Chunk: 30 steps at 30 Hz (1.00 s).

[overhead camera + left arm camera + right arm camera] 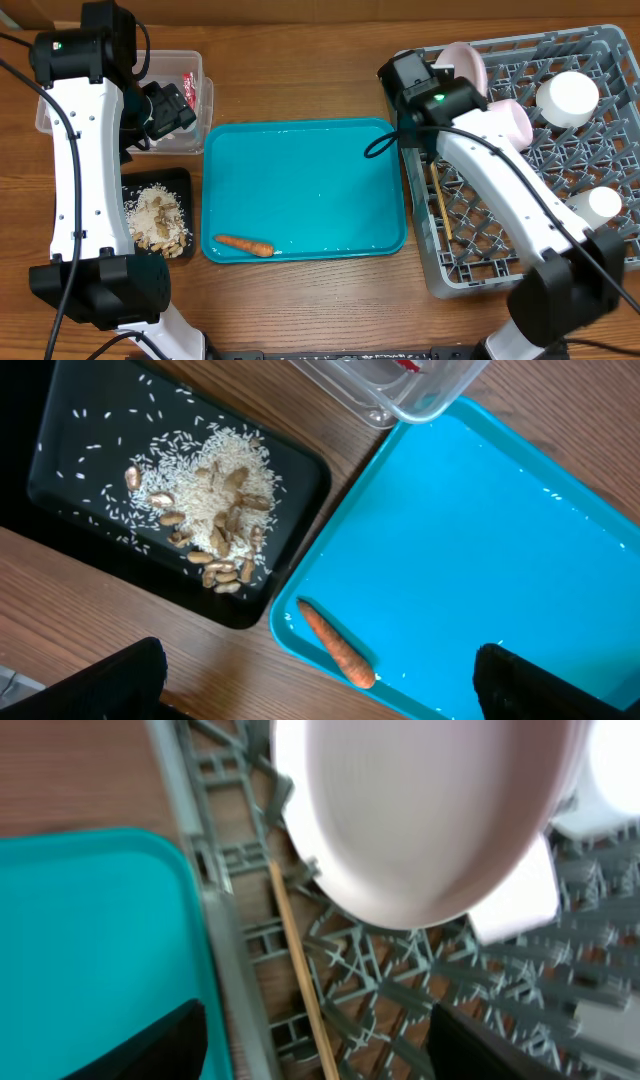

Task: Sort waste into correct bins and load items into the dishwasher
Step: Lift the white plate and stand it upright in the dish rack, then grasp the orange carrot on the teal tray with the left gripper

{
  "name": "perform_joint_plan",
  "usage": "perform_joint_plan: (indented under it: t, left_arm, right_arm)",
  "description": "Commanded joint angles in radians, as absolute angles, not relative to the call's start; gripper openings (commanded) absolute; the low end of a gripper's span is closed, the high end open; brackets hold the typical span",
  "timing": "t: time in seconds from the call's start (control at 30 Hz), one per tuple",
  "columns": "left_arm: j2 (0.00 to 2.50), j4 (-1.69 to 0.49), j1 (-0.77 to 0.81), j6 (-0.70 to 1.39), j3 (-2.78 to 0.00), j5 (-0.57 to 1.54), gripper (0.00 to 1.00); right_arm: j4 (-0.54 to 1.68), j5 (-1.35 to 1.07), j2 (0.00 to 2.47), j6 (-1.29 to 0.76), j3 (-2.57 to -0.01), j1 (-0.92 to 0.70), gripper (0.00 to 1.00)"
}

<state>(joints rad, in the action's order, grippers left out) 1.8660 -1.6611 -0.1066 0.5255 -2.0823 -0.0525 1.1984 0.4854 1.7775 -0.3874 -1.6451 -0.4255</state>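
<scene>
On the wooden worktop (300, 300), the carrot (337, 645) lies at the 7 o'clock corner of the teal tray (300, 180). Its long axis runs 10-to-4, 5 o'clock of the nearer left claw (320, 698), which is spread and empty. The right claw (315, 1052), also spread, hovers over the dish rack (590, 150).

One carrot (245, 245). One heap of rice scraps (160, 222). One red wrapper (190, 88). Two bins: one clear tub (197, 62) and one black tray (165, 180). One teal tray (300, 180). One grey rack (560, 170). In the rack: one plate (468, 62), one bowl (567, 97), two cups (603, 205). Only one chopstick (438, 205) can be told for sure.
</scene>
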Motion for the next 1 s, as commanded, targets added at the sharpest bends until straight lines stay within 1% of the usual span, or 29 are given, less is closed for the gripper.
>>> perform_joint_plan:
  t: [0.0, 0.1, 0.23, 0.4, 0.5, 0.7, 0.97]
  left_arm:
    - [1.834, -1.668, -0.104, 0.539, -2.083, 0.003, 1.0]
    - [1.834, -1.672, -0.096, 0.538, -2.078, 0.041, 1.0]
    - [1.834, -1.673, -0.06, 0.54, -2.058, 0.046, 1.0]
    - [1.834, -1.683, 0.012, 0.583, -1.991, 0.073, 1.0]
    - [1.834, -1.683, 0.068, 0.677, -1.914, 0.081, 1.0]
    - [1.834, -1.682, 0.147, 0.971, -1.75, 0.12, 1.0]
    - [1.834, -1.553, 0.223, 1.157, -1.536, 0.133, 1.0]
  right_arm:
    - [1.19, 0.404, 1.618, -0.351, -1.736, -0.382, 0.78]
    - [1.177, 0.291, 1.566, -0.341, -1.768, -0.288, 0.84]
    - [1.179, 0.122, 1.543, -0.282, -1.776, -0.111, 0.88]
    - [1.206, 0.084, 1.558, -0.282, -1.774, 0.091, 0.93]
    - [1.182, 0.083, 1.57, -0.28, -1.774, 0.196, 0.96]
    - [1.163, 0.083, 1.591, -0.28, -1.774, 0.313, 0.98]
    - [1.221, 0.083, 1.644, -0.281, -1.773, 0.336, 0.98]
